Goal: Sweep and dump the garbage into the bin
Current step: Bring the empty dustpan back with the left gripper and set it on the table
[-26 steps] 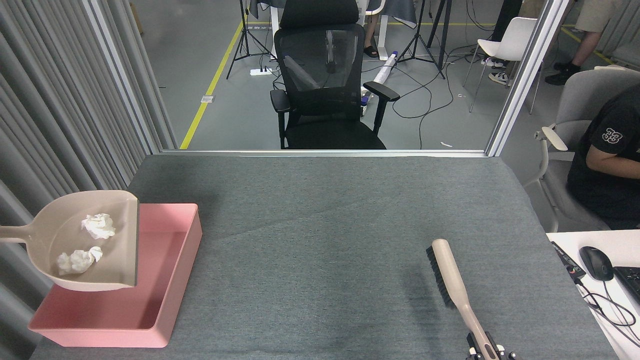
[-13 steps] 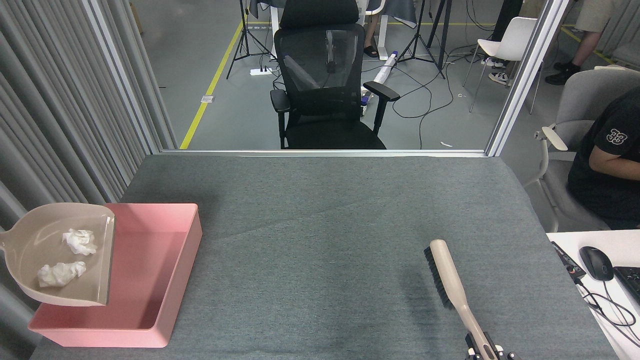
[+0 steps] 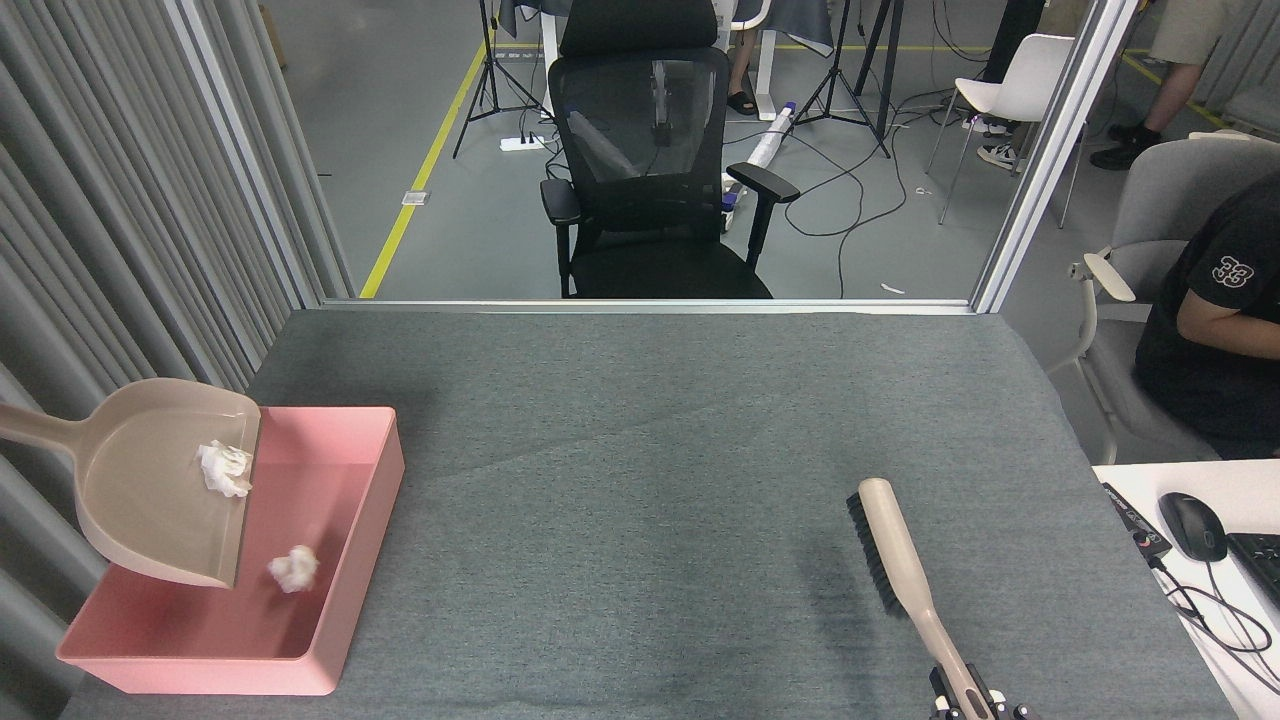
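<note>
A beige plastic long-handled dustpan (image 3: 150, 480) hangs tilted over the left part of a shallow rectangular pink plastic bin (image 3: 340, 600), its handle running off the left edge, so the left gripper lies out of view. One small crumpled white tissue wad (image 3: 224, 469) sits at the dustpan's lip; a second wad (image 3: 294, 568) is inside the bin, just beside the lip. The bin rests on the grey felt-covered table (image 3: 650, 480). Near the bottom right, the right gripper (image 3: 968, 700) grasps the handle of a beige brush with black bristles (image 3: 893, 550) over the table.
</note>
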`<action>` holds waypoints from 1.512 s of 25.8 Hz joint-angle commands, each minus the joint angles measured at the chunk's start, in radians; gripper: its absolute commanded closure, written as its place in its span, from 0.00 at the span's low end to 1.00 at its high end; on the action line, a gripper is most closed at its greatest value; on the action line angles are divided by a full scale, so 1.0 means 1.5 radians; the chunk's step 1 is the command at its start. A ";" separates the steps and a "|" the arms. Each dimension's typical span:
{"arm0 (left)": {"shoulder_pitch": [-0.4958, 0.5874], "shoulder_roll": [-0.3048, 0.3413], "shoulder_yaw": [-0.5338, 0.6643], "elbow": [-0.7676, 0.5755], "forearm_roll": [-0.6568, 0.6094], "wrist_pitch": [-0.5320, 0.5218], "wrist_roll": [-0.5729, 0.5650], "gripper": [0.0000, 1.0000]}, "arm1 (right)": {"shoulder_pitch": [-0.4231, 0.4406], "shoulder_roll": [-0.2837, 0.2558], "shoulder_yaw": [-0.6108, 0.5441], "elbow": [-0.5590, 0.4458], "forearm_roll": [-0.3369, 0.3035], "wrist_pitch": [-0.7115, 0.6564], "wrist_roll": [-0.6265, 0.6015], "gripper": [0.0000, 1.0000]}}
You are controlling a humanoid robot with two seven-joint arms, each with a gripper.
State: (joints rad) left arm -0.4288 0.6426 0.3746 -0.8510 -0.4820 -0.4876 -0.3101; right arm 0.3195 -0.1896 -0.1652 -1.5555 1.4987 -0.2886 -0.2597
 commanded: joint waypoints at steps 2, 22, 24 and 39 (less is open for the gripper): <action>-0.010 -0.003 0.004 -0.025 -0.071 0.000 0.001 0.85 | 0.001 0.001 0.000 0.000 0.000 0.001 0.000 0.95; 0.123 -0.236 -0.092 -0.460 0.310 0.350 -0.005 0.85 | -0.006 0.003 -0.003 -0.001 -0.002 0.006 0.006 0.93; 0.143 -0.306 -0.096 -0.446 0.252 0.321 -0.005 0.85 | -0.006 0.003 -0.003 -0.003 -0.002 0.006 0.006 0.92; 0.174 -0.511 -0.147 -0.255 0.006 0.165 0.023 0.85 | 0.001 0.002 0.000 -0.011 0.000 0.008 0.005 0.95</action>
State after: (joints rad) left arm -0.1632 -0.1180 0.1386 -1.3303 -0.4493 -0.2029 -0.2824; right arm 0.3178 -0.1852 -0.1677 -1.5718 1.4976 -0.2754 -0.2467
